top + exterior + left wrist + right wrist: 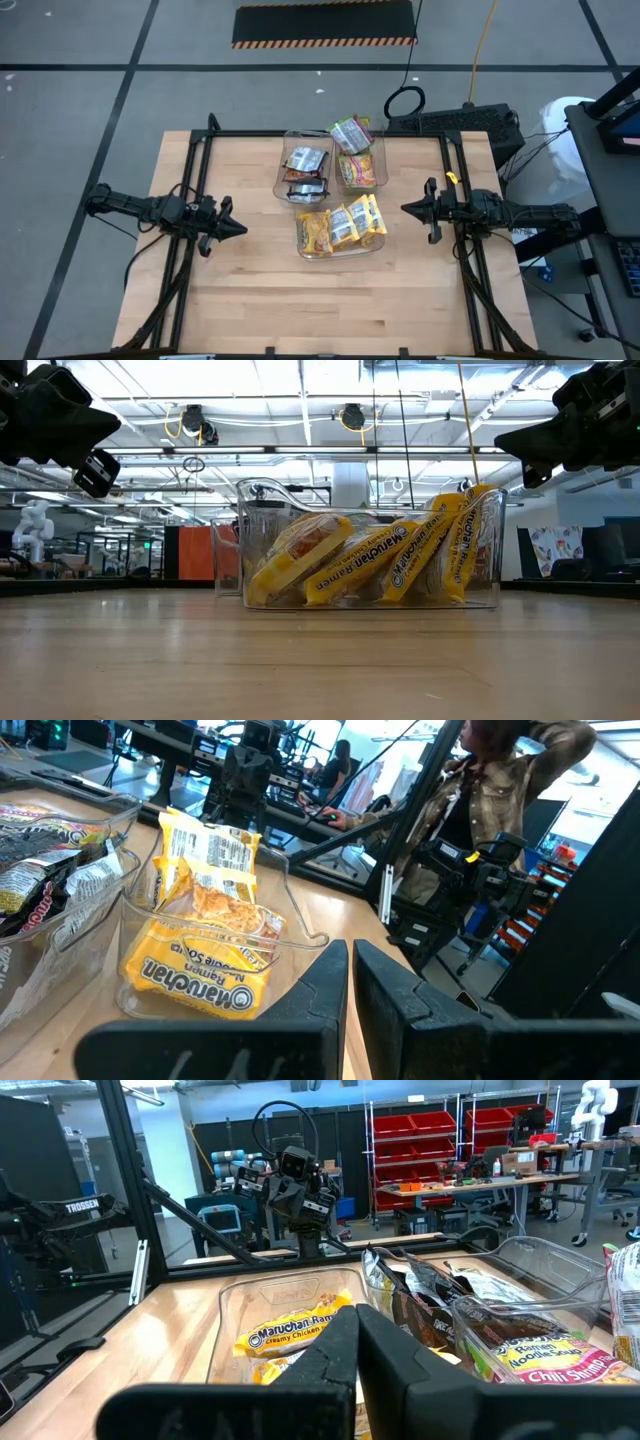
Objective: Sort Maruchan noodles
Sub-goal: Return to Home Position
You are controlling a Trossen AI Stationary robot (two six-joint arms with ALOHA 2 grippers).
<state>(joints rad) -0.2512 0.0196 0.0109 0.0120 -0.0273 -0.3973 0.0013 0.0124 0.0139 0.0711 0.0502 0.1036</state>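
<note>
The Maruchan packets lie in three clear bins in the middle of the table. Yellow packets (340, 228) (370, 560) stand on edge, leaning, in the near bin. Dark packets (305, 172) (430, 1305) fill the far-left bin. Pink, yellow and green packets (360, 165) (540, 1355) fill the far-right bin, and one (351, 133) rests over its far rim. My left gripper (240, 228) (351, 985) hovers shut, left of the yellow bin. My right gripper (405, 209) (357, 1345) hovers shut to its right. Both point at the bins and hold nothing.
The three clear bins (378, 238) stand close together; bare wood lies left, right and near of them. A black frame (320, 133) runs along the table's far and side edges. A person (490, 790) stands beyond the table's right side.
</note>
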